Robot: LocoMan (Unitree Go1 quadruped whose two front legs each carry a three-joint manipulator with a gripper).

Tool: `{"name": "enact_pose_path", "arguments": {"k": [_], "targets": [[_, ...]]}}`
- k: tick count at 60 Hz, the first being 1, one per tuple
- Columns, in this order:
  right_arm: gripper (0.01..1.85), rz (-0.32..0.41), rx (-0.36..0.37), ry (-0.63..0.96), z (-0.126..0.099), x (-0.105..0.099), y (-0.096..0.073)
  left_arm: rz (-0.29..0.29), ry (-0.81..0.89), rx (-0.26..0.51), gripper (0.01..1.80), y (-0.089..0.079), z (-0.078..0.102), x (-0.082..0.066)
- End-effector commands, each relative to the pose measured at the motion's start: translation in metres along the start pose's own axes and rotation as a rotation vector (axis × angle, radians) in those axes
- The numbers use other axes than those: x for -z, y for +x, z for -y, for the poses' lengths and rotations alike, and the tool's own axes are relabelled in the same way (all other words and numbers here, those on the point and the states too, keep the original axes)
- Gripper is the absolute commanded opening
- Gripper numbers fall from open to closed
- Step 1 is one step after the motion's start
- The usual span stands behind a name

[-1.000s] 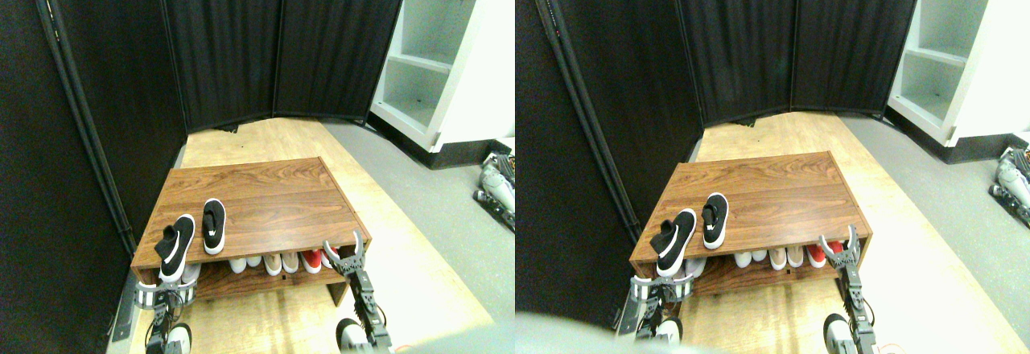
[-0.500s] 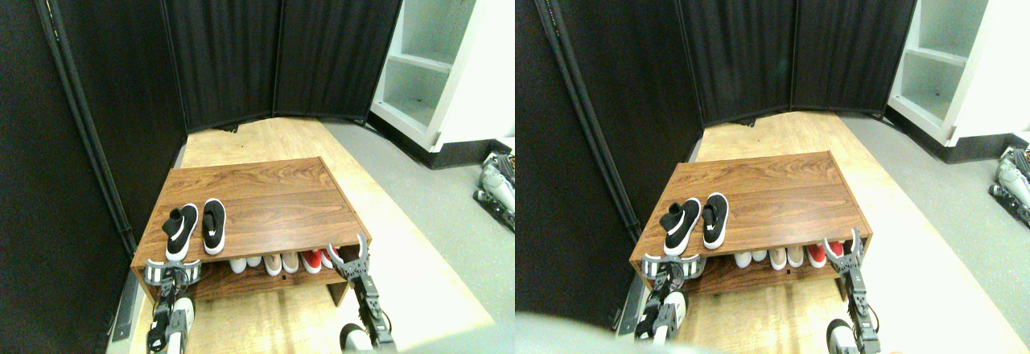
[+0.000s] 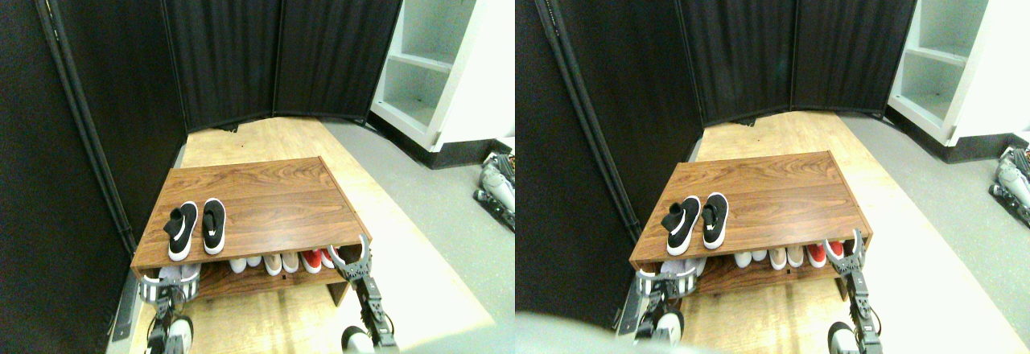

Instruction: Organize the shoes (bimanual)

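Both shoes (image 3: 193, 228) sit side by side, toes forward, at lower left on the tabletop (image 3: 273, 201). Placement looks done. Left gripper (image 3: 167, 286) and right gripper (image 3: 352, 259) hang below the front edge, fingers apparently spread, empty. Next: retreat clear.

Wooden shoe rack (image 3: 273, 197) — black shoes (image 3: 195, 228) on top
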Motion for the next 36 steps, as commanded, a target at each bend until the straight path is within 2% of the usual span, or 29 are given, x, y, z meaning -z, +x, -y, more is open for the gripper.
{"name": "enact_pose_path", "arguments": {"k": [1, 7, 10, 15, 19, 22, 24, 26, 28, 31, 32, 33, 36], "targets": [[0.62, 0.03, -0.02, 0.004, -0.004, -0.003, 0.002, 0.013, 0.022, 0.049, 1.39, -0.032, 0.011, -0.006], [0.62, 0.03, -0.021, 0.025, -0.005, -0.003, 0.003, 0.032, 0.061, 0.055, 1.34, -0.045, 0.016, -0.015], [0.61, 0.026, -0.023, 0.01, -0.006, -0.002, 0.004, 0.04, 0.102, 0.075, 1.34, -0.048, 0.021, -0.024], [0.61, 0.022, -0.022, 0.023, -0.007, -0.002, 0.005, 0.052, 0.079, 0.12, 1.21, -0.046, 0.03, -0.035], [0.61, 0.024, -0.028, 0.034, -0.007, -0.002, 0.006, 0.082, 0.076, 0.172, 1.11, -0.043, 0.04, -0.051], [0.61, 0.025, -0.029, 0.025, -0.007, -0.002, 0.005, 0.093, 0.091, 0.212, 0.86, -0.042, 0.05, -0.061], [0.61, 0.026, -0.032, 0.03, -0.008, -0.002, 0.005, 0.139, 0.136, 0.248, 0.64, -0.04, 0.058, -0.07], [0.61, 0.029, -0.024, 0.027, -0.007, -0.002, 0.005, 0.17, 0.2, 0.271, 0.53, -0.038, 0.064, -0.077], [0.61, 0.03, -0.025, 0.029, -0.007, -0.002, 0.005, 0.175, 0.208, 0.279, 0.48, -0.036, 0.066, -0.08], [0.61, 0.032, -0.032, 0.033, -0.007, -0.003, 0.005, 0.211, 0.282, 0.326, 0.14, -0.026, 0.076, -0.092], [0.61, 0.032, -0.032, 0.033, -0.007, -0.003, 0.005, 0.211, 0.282, 0.326, 0.14, -0.026, 0.076, -0.092], [0.61, 0.033, -0.035, 0.024, -0.007, -0.003, 0.005, 0.226, 0.281, 0.329, 0.01, -0.018, 0.081, -0.096], [0.61, 0.037, -0.033, 0.021, -0.007, -0.003, 0.005, 0.226, 0.279, 0.334, 0.01, -0.009, 0.084, -0.099]]}}
